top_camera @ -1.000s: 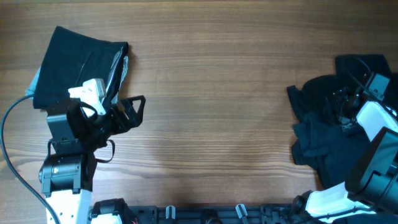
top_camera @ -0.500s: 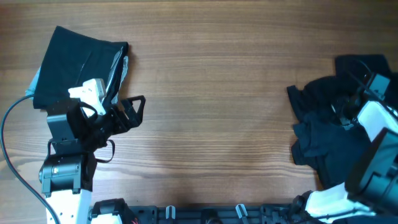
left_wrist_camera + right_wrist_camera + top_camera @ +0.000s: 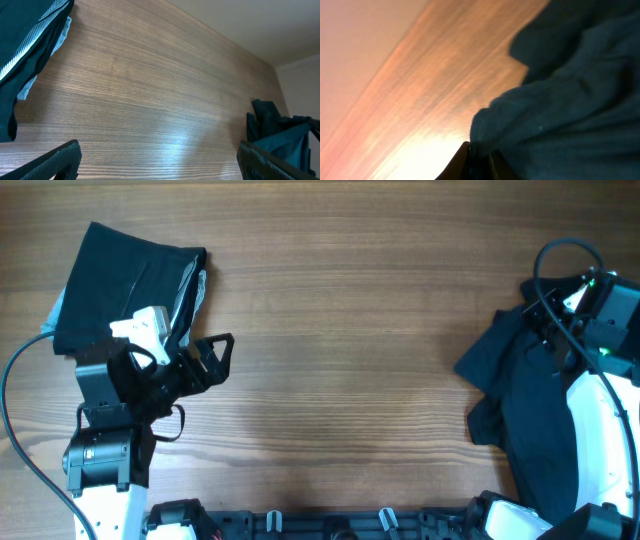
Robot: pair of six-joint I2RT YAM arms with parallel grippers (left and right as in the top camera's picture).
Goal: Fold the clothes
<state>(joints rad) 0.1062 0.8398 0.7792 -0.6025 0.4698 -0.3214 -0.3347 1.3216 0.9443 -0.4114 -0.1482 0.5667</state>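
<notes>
A folded dark garment [image 3: 120, 285] with a pale striped edge lies at the table's far left; it also fills the top left corner of the left wrist view as the folded garment [image 3: 22, 60]. Just in front of it my left gripper [image 3: 212, 357] hangs open with nothing between its jaws, seen over bare wood in the wrist view [image 3: 160, 167]. A rumpled pile of dark clothes [image 3: 520, 400] sits at the right edge. My right gripper [image 3: 553, 320] is shut on a fold of this dark cloth [image 3: 560, 100]; its fingertips [image 3: 470, 157] pinch the edge, held up off the wood.
Bare wooden tabletop [image 3: 340, 330] spans the middle between the two garments. A black cable [image 3: 20, 420] loops past the left arm's base. The dark pile [image 3: 280, 135] shows at the right of the left wrist view.
The right gripper closed on the dark cloth and rose toward the back, pulling part of the pile up and reshaping it. The left arm has not moved.
</notes>
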